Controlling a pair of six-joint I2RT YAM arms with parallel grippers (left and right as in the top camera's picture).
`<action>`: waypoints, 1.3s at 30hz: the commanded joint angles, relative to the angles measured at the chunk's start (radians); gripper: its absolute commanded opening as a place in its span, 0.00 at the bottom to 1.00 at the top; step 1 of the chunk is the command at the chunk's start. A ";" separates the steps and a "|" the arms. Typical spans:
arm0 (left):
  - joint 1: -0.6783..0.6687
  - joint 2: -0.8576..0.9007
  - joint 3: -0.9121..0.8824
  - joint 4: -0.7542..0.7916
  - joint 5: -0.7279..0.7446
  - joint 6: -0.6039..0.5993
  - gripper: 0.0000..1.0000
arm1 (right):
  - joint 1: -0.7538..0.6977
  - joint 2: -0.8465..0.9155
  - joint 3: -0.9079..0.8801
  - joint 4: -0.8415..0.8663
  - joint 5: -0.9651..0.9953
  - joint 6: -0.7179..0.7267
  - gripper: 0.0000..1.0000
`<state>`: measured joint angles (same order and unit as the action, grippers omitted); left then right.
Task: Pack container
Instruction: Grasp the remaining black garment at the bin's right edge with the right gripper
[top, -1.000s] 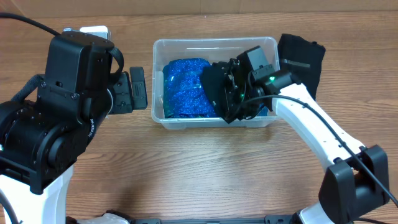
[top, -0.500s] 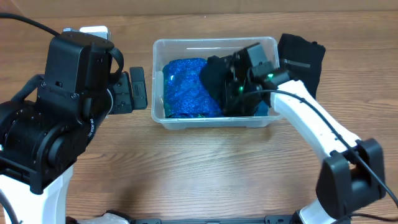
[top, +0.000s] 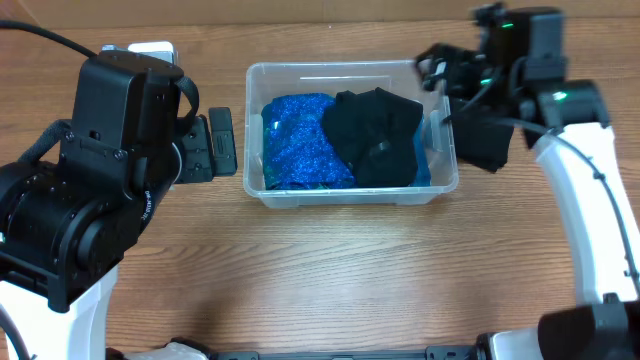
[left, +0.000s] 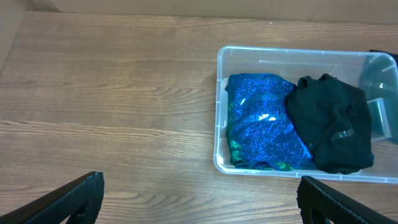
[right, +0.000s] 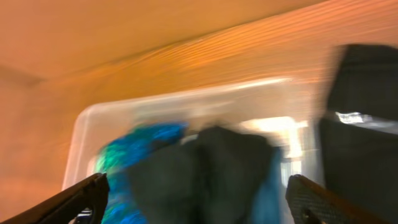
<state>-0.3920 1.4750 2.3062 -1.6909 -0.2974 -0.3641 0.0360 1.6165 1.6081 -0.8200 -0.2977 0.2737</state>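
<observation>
Woodgrain table (left: 124, 93); clear rounded container (top: 350, 197): glittery blue fabric (top: 300, 140), black cloth (top: 380, 135); left gripper (left: 199, 183), right gripper (right: 196, 183) wide.

Wooden desk (top: 330, 270), light grain. Blue glittery fabric (top: 300, 140) folded, green showing at its lower edge. Crumpled black garment (top: 378, 135) touches its right side, partly overlapping. Second black cloth (right: 360, 162) lies further right, blurred. Pale object (top: 150, 48) far left, mostly hidden.

Overhead looks down at a slant; both wrist views angle down, sharing the container (top: 350, 196).
</observation>
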 joint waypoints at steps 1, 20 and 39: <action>-0.001 0.004 0.000 0.002 -0.017 0.009 1.00 | -0.192 0.062 0.001 0.000 -0.016 0.023 1.00; -0.001 0.004 0.000 0.002 -0.017 0.009 1.00 | -0.409 0.491 0.001 0.140 -0.174 0.015 1.00; -0.001 0.004 0.000 0.002 -0.017 0.009 1.00 | -0.370 0.572 0.006 0.062 -0.276 -0.006 0.08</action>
<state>-0.3920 1.4750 2.3062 -1.6909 -0.2974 -0.3641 -0.3416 2.2192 1.6085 -0.7090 -0.5175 0.2787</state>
